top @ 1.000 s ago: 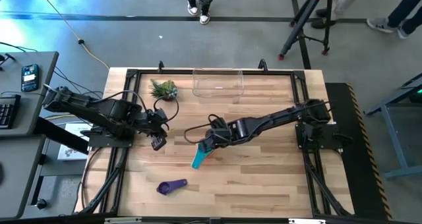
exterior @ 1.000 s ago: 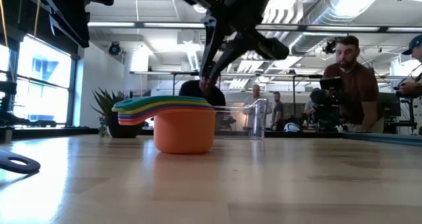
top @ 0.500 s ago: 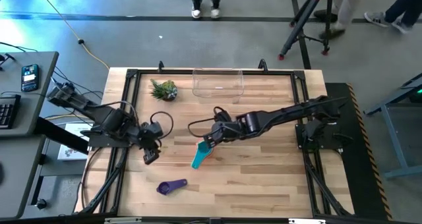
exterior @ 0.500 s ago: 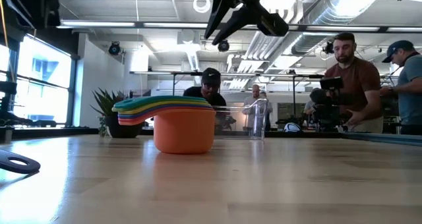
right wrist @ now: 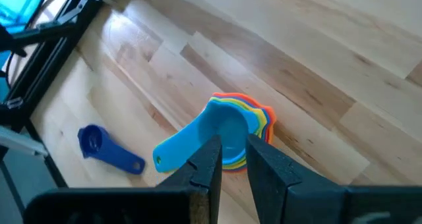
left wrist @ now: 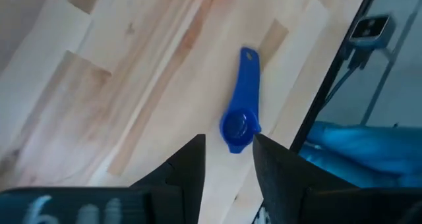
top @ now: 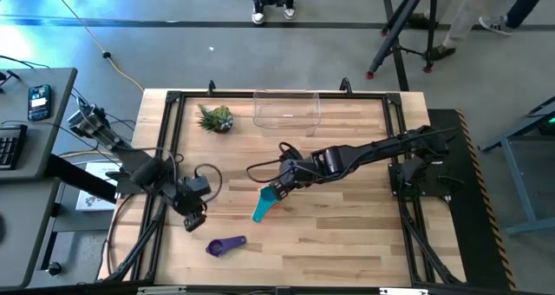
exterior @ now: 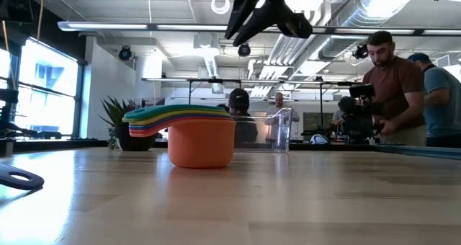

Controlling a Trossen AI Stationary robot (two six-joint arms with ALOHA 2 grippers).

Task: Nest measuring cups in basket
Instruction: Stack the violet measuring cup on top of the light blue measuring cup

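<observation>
Now the left end effector [top: 192, 221], fingers parted and empty, hangs just beside the lone purple cup [top: 226, 245], whose handle points away toward the right arm; the right end effector [top: 276, 189], fingers narrowly apart, is above the nested stack [top: 264, 204].

Grey floor [top: 173, 61], exposed ceiling ducts [exterior: 346, 18] — bright window [exterior: 43, 94] at one side

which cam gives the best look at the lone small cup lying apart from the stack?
Left wrist view: the small cup fills the middle, bowl and handle both clear, just beyond the left gripper. The high view shows it tiny near the table's front edge. The right wrist view has it off to one side. The low view catches only a dark sliver.
</observation>
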